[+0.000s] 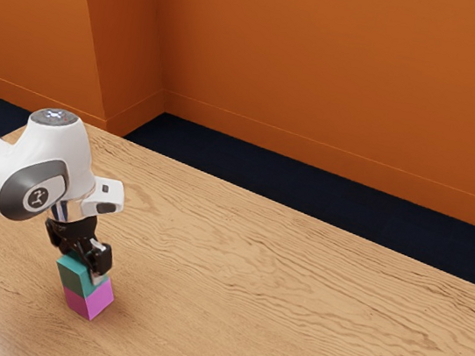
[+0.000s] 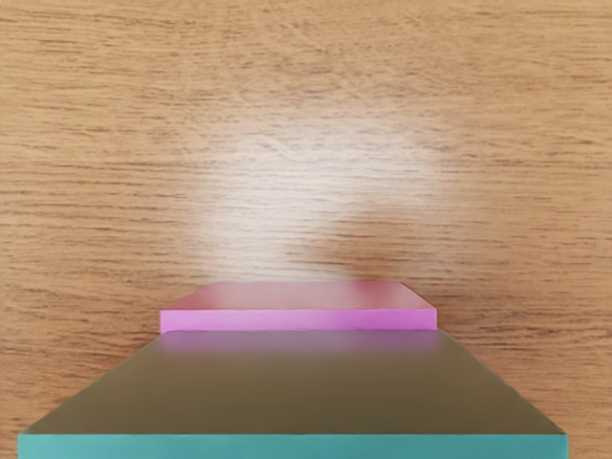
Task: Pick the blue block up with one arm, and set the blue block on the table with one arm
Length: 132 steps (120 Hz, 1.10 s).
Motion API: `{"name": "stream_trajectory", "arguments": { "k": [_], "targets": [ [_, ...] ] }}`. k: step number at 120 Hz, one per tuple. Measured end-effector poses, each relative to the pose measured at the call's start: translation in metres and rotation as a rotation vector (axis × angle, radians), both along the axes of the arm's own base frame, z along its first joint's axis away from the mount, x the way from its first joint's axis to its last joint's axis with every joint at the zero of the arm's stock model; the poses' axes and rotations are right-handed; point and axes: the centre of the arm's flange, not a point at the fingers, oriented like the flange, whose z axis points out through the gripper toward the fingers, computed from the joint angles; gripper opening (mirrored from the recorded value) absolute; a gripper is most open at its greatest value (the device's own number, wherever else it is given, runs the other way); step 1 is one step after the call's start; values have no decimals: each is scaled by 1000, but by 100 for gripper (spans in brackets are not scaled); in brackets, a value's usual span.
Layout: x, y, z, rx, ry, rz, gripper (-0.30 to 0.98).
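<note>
The black gripper [image 1: 88, 262] is low over the table [image 1: 289, 318], down around the upper part of a teal-blue block [image 1: 73, 276]. Directly beneath that block stands a pink block [image 1: 88, 300]. In the wrist view the blue block [image 2: 293, 387] lies closest to the hand, its near top edge low in the picture. A strip of the pink block [image 2: 298, 319] juts out past its lower edge. The far side of the blue block is hidden from the exterior view, and whether it bears fully on the pink one cannot be told.
Bare wood extends past the stack toward the exterior view's right. Beyond the table's far edge are a dark floor [image 1: 305, 201] and an orange wall [image 1: 342, 60]. The white arm [image 1: 44, 169] comes in from the exterior view's left.
</note>
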Motion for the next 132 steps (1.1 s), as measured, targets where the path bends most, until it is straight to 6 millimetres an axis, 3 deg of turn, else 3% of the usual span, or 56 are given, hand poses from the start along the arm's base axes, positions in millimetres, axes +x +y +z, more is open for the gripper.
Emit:
{"name": "stream_trajectory", "arguments": {
  "k": [36,50,72,82,89,98,110,132],
  "targets": [
    [0,0,1,9,-3,5,36],
    [5,6,14,9,-31,21,35],
    [34,12,55,26,-95,27,35],
    [80,11,63,43,-108,19,35],
    [114,8,59,52,-108,11,35],
    [134,2,41,55,-81,2,35],
    [142,4,10,50,-29,11,35],
    [146,4,-8,45,-1,18,35]
  ]
}}
